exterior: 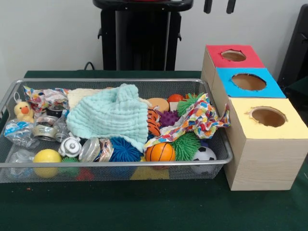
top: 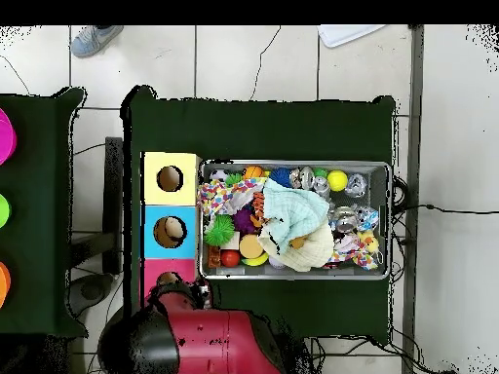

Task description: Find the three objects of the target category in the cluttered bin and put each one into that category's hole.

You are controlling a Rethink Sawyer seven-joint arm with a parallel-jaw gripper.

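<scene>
The wire bin (exterior: pixel 211 144) fills the lower left of the front view, its toys heaped under a mint cloth (exterior: pixel 113 115), so the tiger (exterior: pixel 153 122) shows only partly. The red hole (exterior: pixel 233 55) sits upper right, clear above. The duck (exterior: pixel 23 111) hugs the left rim. The gripper (exterior: pixel 220 6) hangs top edge; its jaws are open.

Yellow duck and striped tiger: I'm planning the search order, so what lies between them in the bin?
In the front view, between the yellow duck and the striped tiger lie crinkled clear wrappers and a mint-green cloth, which partly covers the tiger.
</scene>
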